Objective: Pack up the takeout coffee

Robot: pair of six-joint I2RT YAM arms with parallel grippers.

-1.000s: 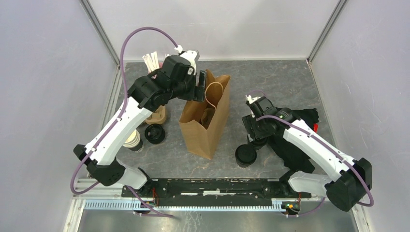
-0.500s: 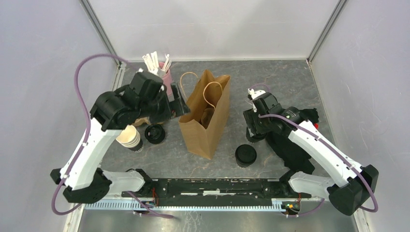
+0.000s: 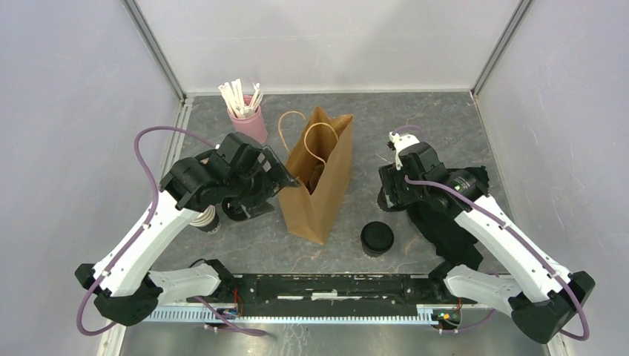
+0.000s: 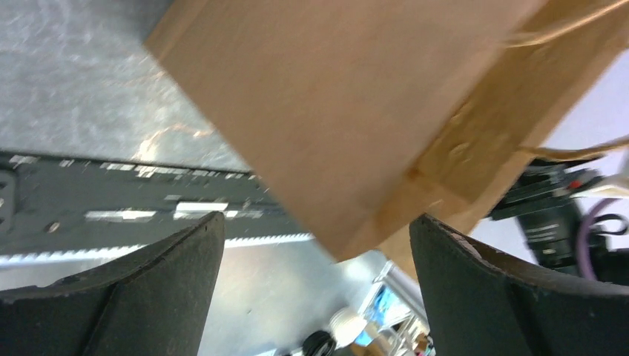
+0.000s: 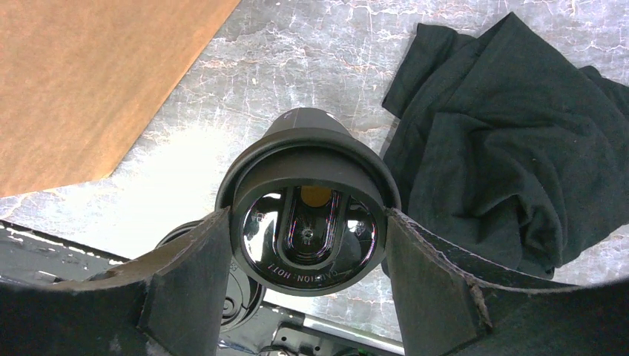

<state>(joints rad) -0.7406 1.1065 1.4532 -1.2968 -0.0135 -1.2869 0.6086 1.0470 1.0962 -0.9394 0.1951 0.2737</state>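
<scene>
Right fingers point(image 5: 434, 285) around lidded cup point(image 5: 308, 215)

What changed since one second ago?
The left end effector drew back from the bag's mouth, down beside its left side, open. The right end effector, shut on a lidded cup, shifted farther from the bases. The bag, other lidded cup and pink cup stayed.

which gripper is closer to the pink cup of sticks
Left. The left gripper is left of the paper bag, as is the pink cup; the right gripper is across the bag, gripping a lidded coffee cup.
</scene>
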